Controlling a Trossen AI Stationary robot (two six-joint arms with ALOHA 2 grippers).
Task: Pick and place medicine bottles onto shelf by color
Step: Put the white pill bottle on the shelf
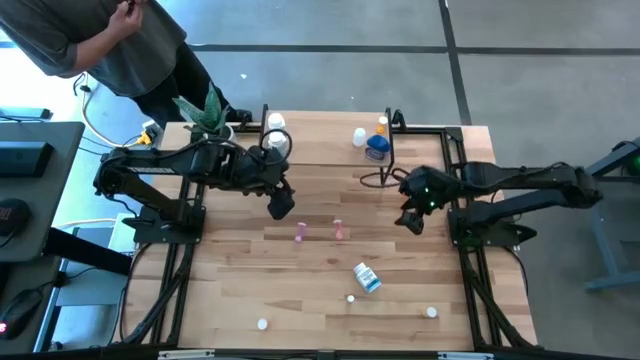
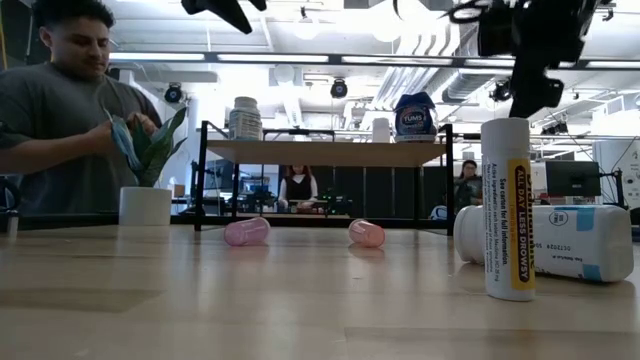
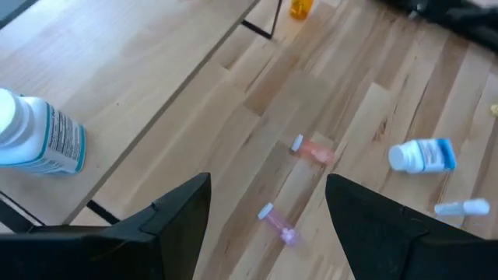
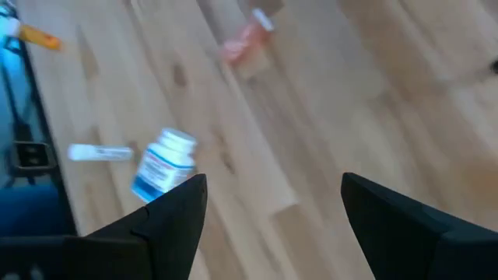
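- The left gripper (image 1: 282, 207) is hovering above the table (image 1: 300, 290) just in front of the shelf (image 1: 320, 150), its fingers (image 3: 183, 214) spread wide and holding nothing.
- The right gripper (image 1: 411, 222) is hanging over the table's right side, its fingers (image 4: 175, 210) also standing wide apart and empty.
- Two pink bottles (image 1: 299, 233) (image 1: 339, 231) are lying on their sides between the two grippers, near each other but not touching; both are showing in the low view (image 2: 246, 232) (image 2: 367, 233).
- These pink ones are looking small, light and round, so they are likely rolling easily; closing across the body, square to the long axis, seems the safest hold.
- A white bottle with a blue label (image 1: 367, 277) is lying tipped nearer the front edge, with small white vials (image 1: 262, 323) (image 1: 431, 312) scattered beyond it.
- The plastic is probably smooth and stiff, so a firm pinch at mid-body should be holding without crushing.
- On the shelf, a white bottle (image 1: 275, 122) is standing at the left end and a squat blue one (image 1: 376, 146) at the right, with a white-capped orange vial (image 1: 382, 124) beside it.
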